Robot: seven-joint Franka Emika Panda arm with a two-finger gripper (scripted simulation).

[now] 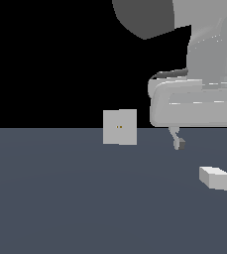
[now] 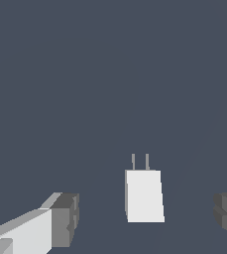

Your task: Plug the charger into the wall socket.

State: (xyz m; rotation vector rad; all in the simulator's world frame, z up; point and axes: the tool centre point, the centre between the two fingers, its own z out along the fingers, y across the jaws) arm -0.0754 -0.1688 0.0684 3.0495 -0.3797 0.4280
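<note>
1. While the charger (image 1: pixel 215 178) is lying flat on the dark blue-grey floor (image 1: pixel 85 198), it is sitting below the gripper (image 1: pixel 207 144), untouched, with a clear gap above it.
2. Its two thin prongs (image 2: pixel 140 161) are showing only in the wrist view; in the exterior view they are not discernible.
3. One fingertip (image 1: pixel 180 144) is showing fully in the exterior view, while the other is being cut off at that picture's right edge.
4. The jaws are standing wide apart and empty, the charger lying between their tips in the wrist view.
5. The wall socket (image 1: pixel 120 127) is standing upright, well apart from the gripper, toward the exterior view's left, two tiny yellowish dots at its centre.
6. Nothing is lying between charger and socket.
7. The charger is appearing as a plain light-grey oblong block.
</note>
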